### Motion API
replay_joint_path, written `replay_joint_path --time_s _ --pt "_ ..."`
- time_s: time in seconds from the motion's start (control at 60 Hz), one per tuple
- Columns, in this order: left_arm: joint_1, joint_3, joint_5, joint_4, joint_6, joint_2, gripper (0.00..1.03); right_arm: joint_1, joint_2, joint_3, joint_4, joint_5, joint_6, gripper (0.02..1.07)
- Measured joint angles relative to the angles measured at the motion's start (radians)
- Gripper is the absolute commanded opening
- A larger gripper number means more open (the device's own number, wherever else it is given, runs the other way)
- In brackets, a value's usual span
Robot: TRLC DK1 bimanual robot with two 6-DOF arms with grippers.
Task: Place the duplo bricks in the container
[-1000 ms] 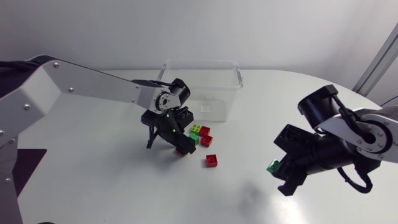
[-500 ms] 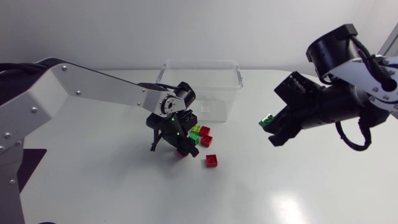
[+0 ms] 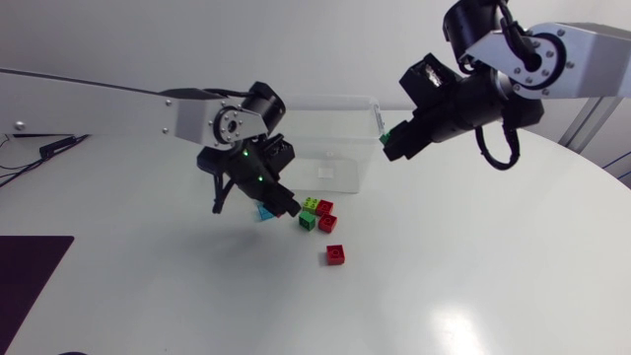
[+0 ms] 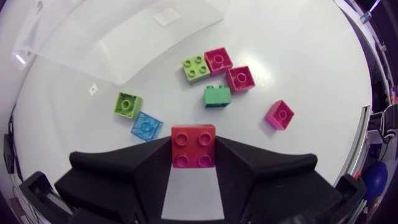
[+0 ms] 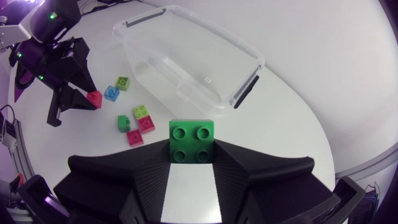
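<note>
Clear container [image 3: 350, 148] upper centre, small white label [image 3: 325, 173] on it, print too small to read. Left tool [image 3: 284, 205] grasping red brick [image 4: 193, 146] left of centre; right tool [image 3: 392, 140] clenched on green brick [image 5: 192, 141] at container's right end. Loose bricks [image 3: 317, 214] on surface [image 3: 444, 276] below it.

Robotics lab, manipulation test bench. Plain white round surface [image 3: 444, 296] carries test props, a clear plastic container [image 3: 345, 138] and a few coloured toy bricks [image 3: 336, 254], plus a dark mat and black cables at the left. Two metal-linked arms, left arm [image 3: 118, 99] and right arm [image 3: 582, 44], come in from opposite sides. A black cable [image 3: 490, 158] loops exposed off the right arm; a green status light [image 3: 244, 153] glows at the left wrist. Left tool [image 4: 193, 163] pinches a red brick [image 4: 193, 146], right tool [image 5: 192, 155] a green brick [image 5: 192, 142].
</note>
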Motion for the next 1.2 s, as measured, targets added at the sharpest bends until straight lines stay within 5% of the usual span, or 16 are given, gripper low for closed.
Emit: replay_joint_path --time_s 0.767,1.033,1.2 --pt "0.112 0.1 -0.004 0.111 0.015 -0.149 0.39 0.026 0.326 0.325 0.047 0.033 0.037 0.33" --pt "0.117 0.116 -0.003 0.223 0.015 -0.151 0.4 0.026 0.436 0.399 0.047 0.068 0.037 0.83" --pt "0.117 0.139 -0.003 0.304 0.015 -0.151 0.42 0.025 0.438 0.408 0.05 0.084 0.037 0.89"
